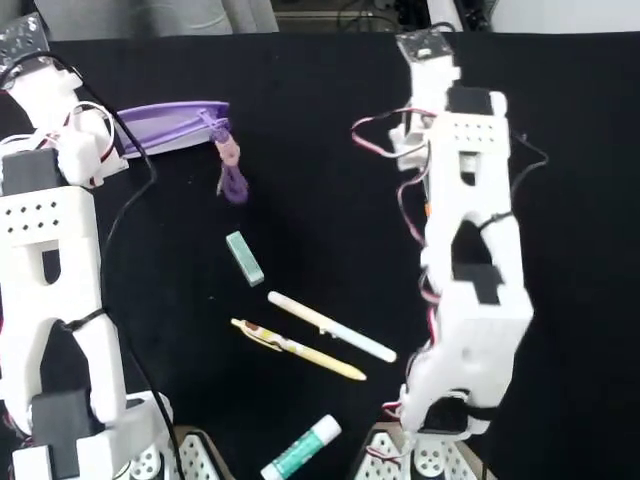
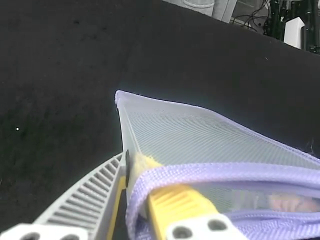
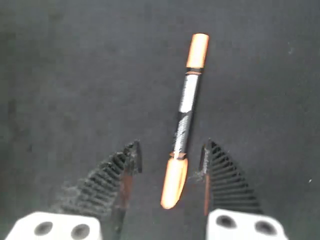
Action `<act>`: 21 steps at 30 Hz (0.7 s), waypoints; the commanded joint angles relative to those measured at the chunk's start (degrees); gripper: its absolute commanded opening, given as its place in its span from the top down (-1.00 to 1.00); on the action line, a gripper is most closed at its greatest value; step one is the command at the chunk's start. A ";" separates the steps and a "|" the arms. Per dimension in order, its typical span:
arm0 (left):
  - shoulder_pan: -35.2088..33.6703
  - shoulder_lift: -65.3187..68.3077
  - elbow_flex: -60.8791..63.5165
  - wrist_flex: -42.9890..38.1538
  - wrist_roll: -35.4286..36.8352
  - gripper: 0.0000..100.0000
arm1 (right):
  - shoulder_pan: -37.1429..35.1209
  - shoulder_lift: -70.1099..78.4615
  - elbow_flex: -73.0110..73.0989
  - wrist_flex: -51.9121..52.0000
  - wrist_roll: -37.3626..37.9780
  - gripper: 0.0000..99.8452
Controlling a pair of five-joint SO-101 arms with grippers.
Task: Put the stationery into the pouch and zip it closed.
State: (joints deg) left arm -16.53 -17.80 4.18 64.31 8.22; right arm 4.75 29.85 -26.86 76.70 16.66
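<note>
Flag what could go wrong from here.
1. The right gripper, open, straddles the marker near one end, not its middle. Closing there may make it swing or slip.
2. The left gripper pinches the pouch at one edge, and its mouth looks narrow. The marker could catch on the rim.

Pouch (image 1: 170, 125) back-left; eraser (image 1: 244, 257) behind 2 pens (image 1: 330, 326); glue stick (image 1: 300, 450) frontmost.
</note>
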 commanded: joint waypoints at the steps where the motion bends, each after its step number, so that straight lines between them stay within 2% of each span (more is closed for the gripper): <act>1: -0.40 -2.99 -0.75 -1.49 0.26 0.94 | 2.11 5.49 -8.66 -0.97 2.11 0.62; 5: -0.31 -2.99 -0.75 -1.49 0.35 0.94 | 2.11 12.26 -14.20 -0.97 5.54 0.62; 21: 0.31 -2.99 0.22 -1.41 0.44 0.94 | 2.37 30.11 -32.84 0.26 5.80 0.63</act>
State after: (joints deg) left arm -16.53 -17.80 4.35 64.31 8.22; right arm 6.15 59.65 -53.32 76.70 21.85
